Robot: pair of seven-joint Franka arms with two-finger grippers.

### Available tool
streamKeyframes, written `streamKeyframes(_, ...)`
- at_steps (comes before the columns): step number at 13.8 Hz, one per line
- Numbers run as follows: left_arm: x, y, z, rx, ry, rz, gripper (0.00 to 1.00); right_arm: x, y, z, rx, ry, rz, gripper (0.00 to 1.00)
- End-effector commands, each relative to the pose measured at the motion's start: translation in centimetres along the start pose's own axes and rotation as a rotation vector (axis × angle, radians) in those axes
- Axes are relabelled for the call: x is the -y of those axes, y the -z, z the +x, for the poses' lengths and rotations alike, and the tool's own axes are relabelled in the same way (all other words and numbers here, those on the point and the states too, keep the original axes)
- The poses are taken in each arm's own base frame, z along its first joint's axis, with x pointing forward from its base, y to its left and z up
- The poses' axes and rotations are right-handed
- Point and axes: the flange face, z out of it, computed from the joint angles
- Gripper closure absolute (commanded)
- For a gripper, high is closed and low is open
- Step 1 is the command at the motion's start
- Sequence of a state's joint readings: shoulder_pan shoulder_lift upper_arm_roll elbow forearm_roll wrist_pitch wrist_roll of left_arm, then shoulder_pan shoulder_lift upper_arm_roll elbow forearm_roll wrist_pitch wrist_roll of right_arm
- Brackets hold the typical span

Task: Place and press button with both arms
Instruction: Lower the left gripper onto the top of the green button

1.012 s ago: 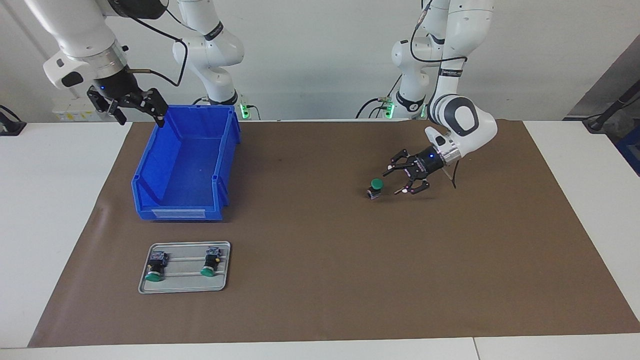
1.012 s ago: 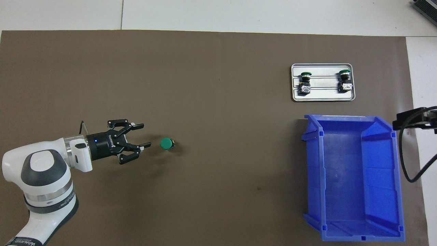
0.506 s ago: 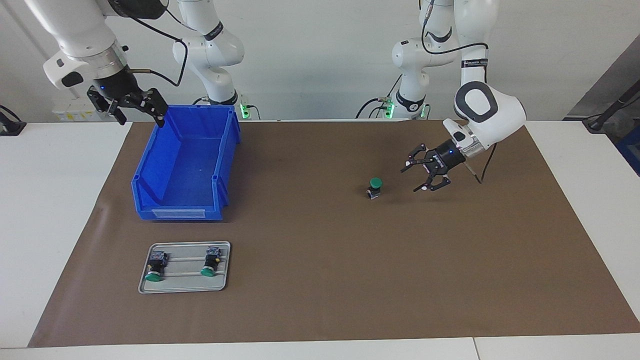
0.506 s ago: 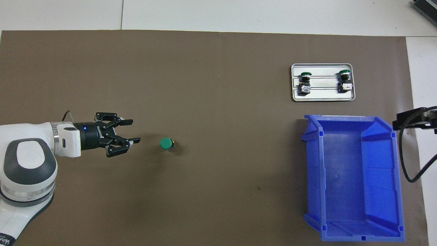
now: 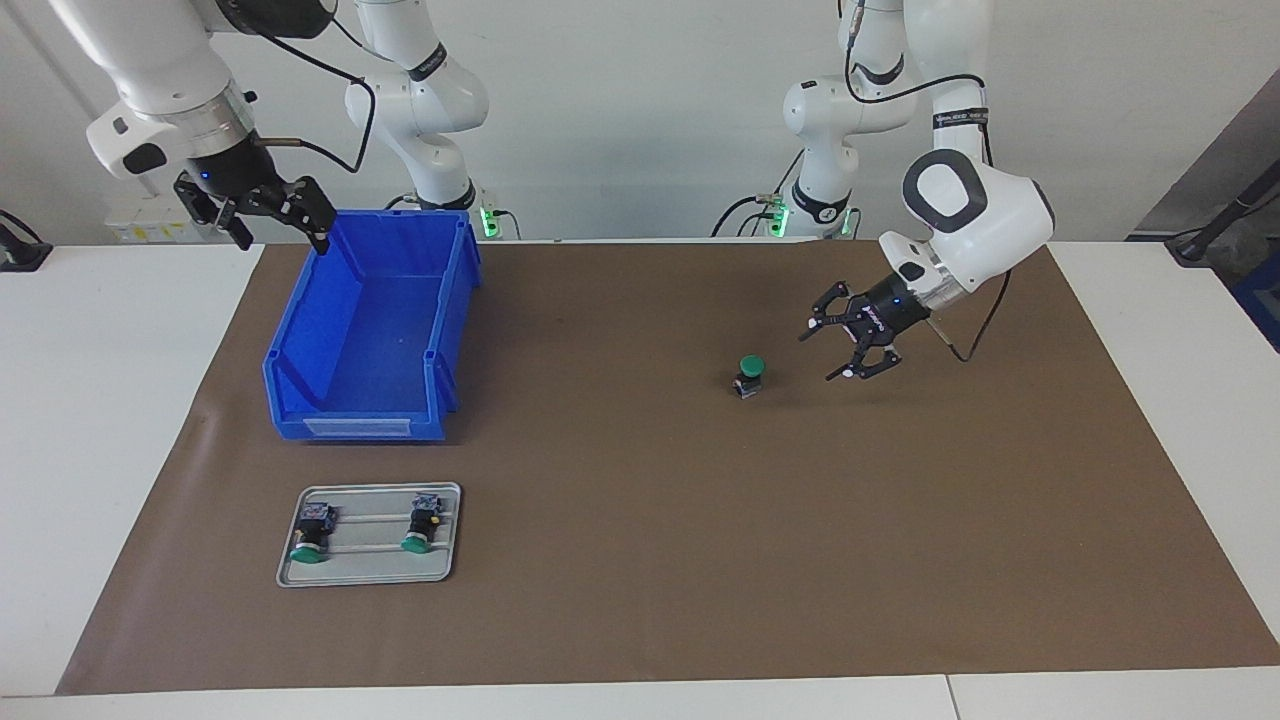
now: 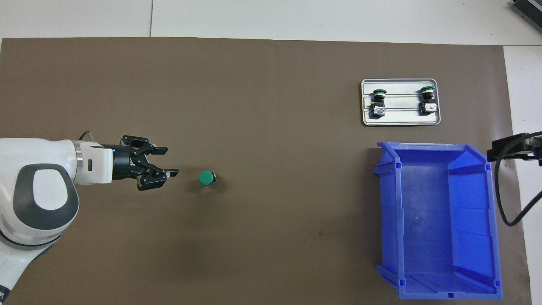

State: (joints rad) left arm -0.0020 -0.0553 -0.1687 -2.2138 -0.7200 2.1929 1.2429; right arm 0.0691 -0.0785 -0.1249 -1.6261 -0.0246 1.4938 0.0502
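A matte brown mat [image 5: 640, 560] with a faintly creased edge covers most of the smooth white worktop [image 5: 90, 420]. Near the middle of the mat, toward the left arm's end, stands the small push-button switch [image 5: 749, 375] with its round green mushroom cap on top and a black cylindrical body below; its terminal block is too small to make out, and from overhead [image 6: 207, 178] the cap hides nearly all of the body.

The left arm's black claw-like gripper [image 5: 838, 350] hangs low over the mat just beside the switch, apart from it, its fingers spread and holding nothing.

Toward the right arm's end sits an open, glossy blue plastic bin [image 5: 300, 390] with ribbed walls, nothing inside it; the overhead view shows its whole rim. Farther from the robots, near the mat's corner, lies a flat grey metal tray [image 5: 365, 577] with rounded corners and two raised rails, carrying two more green-capped switches [image 5: 313, 531] [image 5: 423, 520] lying on their sides, apart from each other.

The right arm waits, its black claw-like gripper [image 5: 275, 222] held high by the bin's end nearest the tray, fingers spread and empty; overhead only a black tip and cable show [image 6: 510, 150] at the frame's edge.
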Motion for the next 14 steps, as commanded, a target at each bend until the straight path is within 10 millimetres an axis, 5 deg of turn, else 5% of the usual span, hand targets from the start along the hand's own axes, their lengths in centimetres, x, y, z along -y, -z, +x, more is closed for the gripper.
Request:
streamKeyframes(1, -1.9, -1.3, 2.5, 0.071, -0.088, 0.032, 0.00, -0.4, 0.0, -0.8, 0.003, 0.012, -0.004, 0.00)
streamKeyframes(3, -2.5, -1.8, 3.1, 0.095, -0.112, 0.069, 0.00, -0.4, 0.0, -0.8, 0.003, 0.012, -0.004, 0.00)
streamKeyframes(4, -3.4, -2.7, 3.9, 0.104, -0.094, 0.074, 0.14, -0.5, 0.0, -0.8, 0.003, 0.011, -0.004, 0.00)
streamKeyframes(6, -3.8, -3.1, 4.2, 0.195, -0.092, 0.149, 0.94, -0.5, 0.0, -0.8, 0.003, 0.011, -0.004, 0.00)
streamKeyframes(7, -4.3, -3.4, 4.7, 0.254, -0.107, 0.193, 1.00, -0.5, 0.0, -0.8, 0.003, 0.011, -0.004, 0.00)
streamKeyframes(14, -7.8, -6.7, 5.9, 0.295, -0.050, 0.219, 1.00, -0.5, 0.0, -0.8, 0.003, 0.011, -0.004, 0.00)
